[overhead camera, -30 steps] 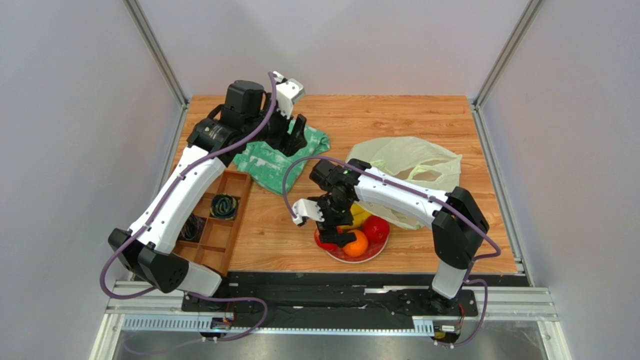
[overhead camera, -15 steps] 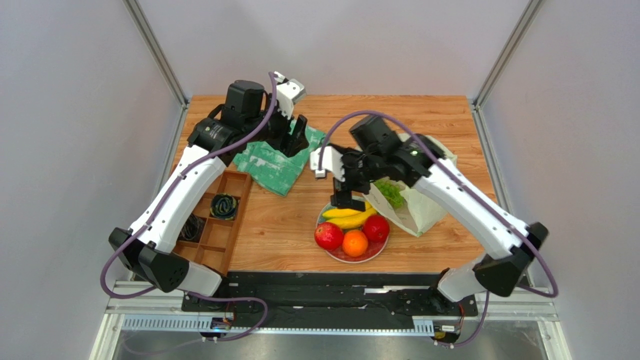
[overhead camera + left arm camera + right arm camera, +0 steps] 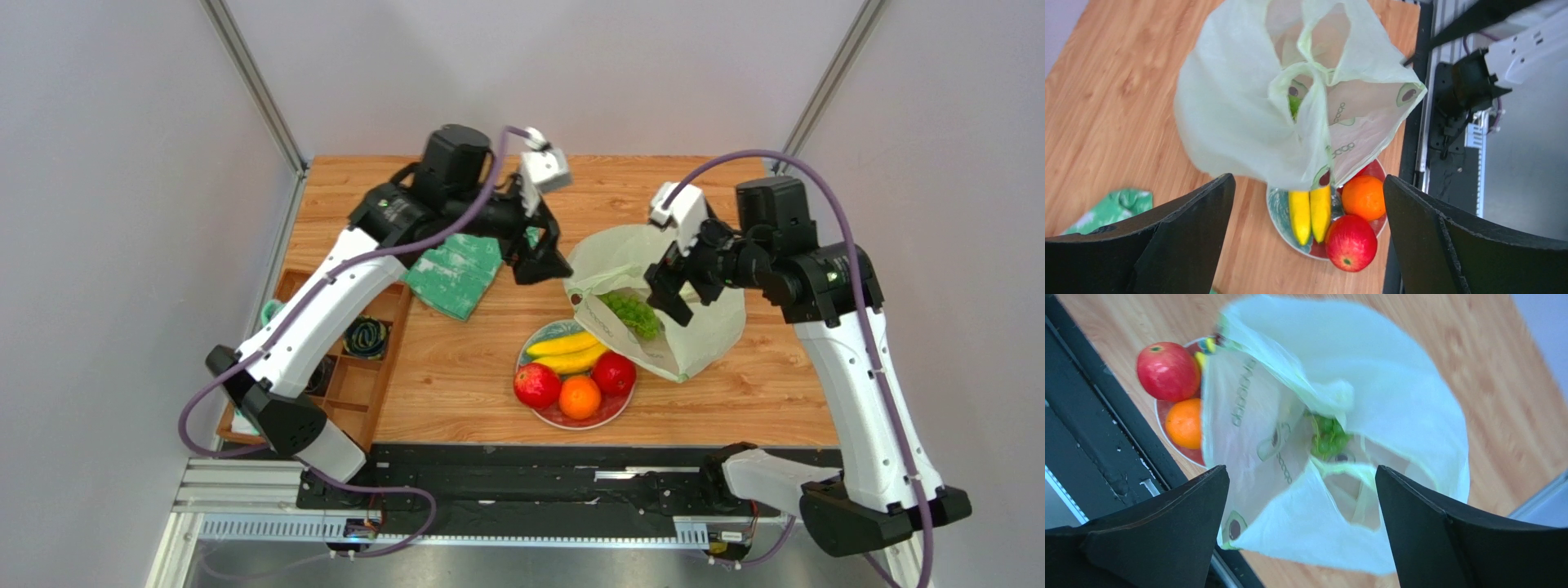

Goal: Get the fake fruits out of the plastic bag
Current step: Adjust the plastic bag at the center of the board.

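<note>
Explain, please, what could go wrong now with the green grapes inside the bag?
1. The grape cluster sits among thin folds of the plastic bag; a grasp may pinch film with it and lift the whole bag.
2. The bag's edge seems to overlap the plate, so a pull might drag it and roll the orange off.
3. The left gripper and right gripper both hover near the bag and could collide.
</note>
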Action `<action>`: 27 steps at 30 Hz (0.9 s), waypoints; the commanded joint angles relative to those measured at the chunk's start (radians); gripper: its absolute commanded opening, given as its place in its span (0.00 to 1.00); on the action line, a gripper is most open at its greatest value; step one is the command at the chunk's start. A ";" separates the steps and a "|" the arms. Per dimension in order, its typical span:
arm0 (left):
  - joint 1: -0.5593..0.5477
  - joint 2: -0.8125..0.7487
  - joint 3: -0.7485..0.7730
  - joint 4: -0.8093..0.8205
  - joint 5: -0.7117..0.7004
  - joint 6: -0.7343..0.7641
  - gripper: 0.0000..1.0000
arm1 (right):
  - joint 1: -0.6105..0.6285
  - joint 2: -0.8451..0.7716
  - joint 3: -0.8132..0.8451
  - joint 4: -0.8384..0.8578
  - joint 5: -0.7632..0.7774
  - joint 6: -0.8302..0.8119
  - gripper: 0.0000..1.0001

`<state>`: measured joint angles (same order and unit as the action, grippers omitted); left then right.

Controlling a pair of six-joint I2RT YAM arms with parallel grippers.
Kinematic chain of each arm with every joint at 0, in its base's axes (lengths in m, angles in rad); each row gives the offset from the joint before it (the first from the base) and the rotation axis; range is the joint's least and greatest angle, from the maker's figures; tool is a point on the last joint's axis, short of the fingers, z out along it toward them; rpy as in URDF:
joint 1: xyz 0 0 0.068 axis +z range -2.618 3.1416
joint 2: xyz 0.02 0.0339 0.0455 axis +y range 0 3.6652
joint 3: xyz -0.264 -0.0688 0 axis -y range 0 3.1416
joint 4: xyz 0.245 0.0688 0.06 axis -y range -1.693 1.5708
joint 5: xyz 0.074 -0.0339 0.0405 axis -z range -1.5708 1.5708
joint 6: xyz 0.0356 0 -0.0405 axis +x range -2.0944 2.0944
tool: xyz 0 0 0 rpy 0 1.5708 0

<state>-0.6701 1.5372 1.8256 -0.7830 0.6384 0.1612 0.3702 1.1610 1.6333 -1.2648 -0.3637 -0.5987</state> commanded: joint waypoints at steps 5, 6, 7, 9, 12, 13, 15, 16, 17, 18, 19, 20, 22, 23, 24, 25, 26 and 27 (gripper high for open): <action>-0.223 0.192 0.077 -0.052 -0.261 0.256 0.99 | -0.310 0.012 -0.129 0.103 -0.247 0.168 0.89; -0.226 0.204 0.083 -0.042 -0.269 0.252 0.99 | -0.318 0.016 -0.113 0.114 -0.221 0.180 0.88; -0.241 0.219 0.083 -0.023 -0.299 0.236 0.99 | -0.320 0.013 -0.086 0.114 -0.209 0.185 0.88; -0.255 0.239 0.098 0.022 -0.382 0.206 0.99 | -0.323 0.008 -0.063 0.072 -0.245 0.171 0.88; -0.263 0.290 0.153 0.070 -0.486 0.156 0.98 | -0.323 -0.029 -0.104 0.045 -0.305 0.106 0.85; -0.263 0.322 0.181 0.062 -0.502 0.155 0.98 | -0.321 -0.040 -0.130 0.047 -0.316 0.106 0.84; -0.263 0.354 0.236 0.065 -0.532 0.159 0.88 | -0.320 -0.057 -0.191 0.041 -0.357 0.102 0.81; -0.263 0.366 0.251 0.057 -0.533 0.159 0.75 | -0.321 -0.055 -0.211 0.044 -0.360 0.108 0.79; -0.261 0.379 0.288 0.045 -0.530 0.159 0.65 | -0.320 -0.046 -0.255 0.050 -0.360 0.112 0.78; -0.260 0.399 0.303 0.030 -0.522 0.155 0.52 | -0.320 -0.035 -0.274 0.050 -0.363 0.109 0.76; -0.260 0.405 0.311 0.016 -0.528 0.134 0.17 | -0.320 -0.021 -0.292 0.050 -0.369 0.084 0.74; -0.258 0.403 0.305 0.021 -0.558 0.114 0.00 | -0.321 0.002 -0.346 0.083 -0.376 0.079 0.70; -0.253 0.382 0.291 0.025 -0.543 0.069 0.00 | -0.318 0.025 -0.400 0.151 -0.379 0.091 0.70; -0.252 0.371 0.281 0.025 -0.517 0.064 0.00 | -0.314 0.061 -0.426 0.242 -0.373 0.132 0.70; -0.252 0.347 0.275 0.028 -0.507 0.058 0.00 | -0.312 0.084 -0.459 0.289 -0.322 0.154 0.70; -0.252 0.336 0.265 0.028 -0.499 0.054 0.00 | -0.310 0.116 -0.464 0.327 -0.289 0.174 0.70; -0.252 0.325 0.261 0.030 -0.502 0.049 0.00 | -0.312 0.147 -0.461 0.343 -0.249 0.154 0.67; -0.252 0.305 0.255 0.030 -0.508 0.041 0.00 | -0.312 0.205 -0.446 0.329 -0.134 0.131 0.65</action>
<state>-0.9249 1.9301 2.0876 -0.7666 0.1234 0.2607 0.0547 1.2633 1.1805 -1.0855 -0.6800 -0.4686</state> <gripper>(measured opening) 0.009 0.678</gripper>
